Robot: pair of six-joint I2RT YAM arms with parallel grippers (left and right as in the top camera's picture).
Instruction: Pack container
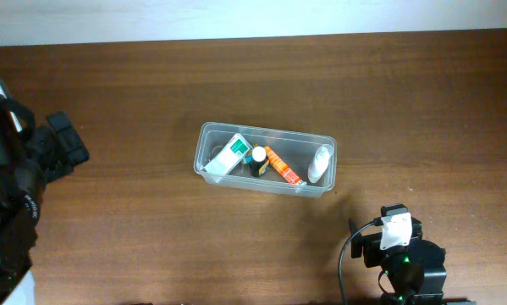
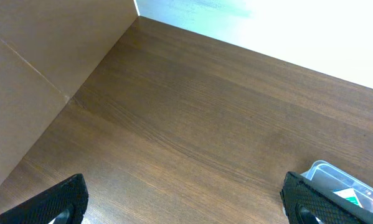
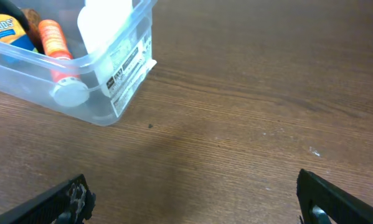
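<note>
The clear plastic container [image 1: 209, 140] stands mid-table. It holds a white and green box [image 1: 228, 155], a dark bottle with a white cap [image 1: 257, 161], an orange tube [image 1: 280, 165] and a white bottle [image 1: 320, 163]. My left gripper [image 2: 186, 205] is open and empty at the far left, over bare wood; a corner of the container [image 2: 326, 171] shows at its right fingertip. My right gripper [image 3: 195, 199] is open and empty near the front edge, below the container [image 3: 121, 74], where the orange tube [image 3: 52, 40] and white bottle [image 3: 105, 18] show.
A brown cardboard wall [image 2: 43, 68] rises at the left of the left wrist view. The table's far edge meets a white surface [image 1: 253, 17] at the top. The right arm's base [image 1: 401, 258] sits at the front right.
</note>
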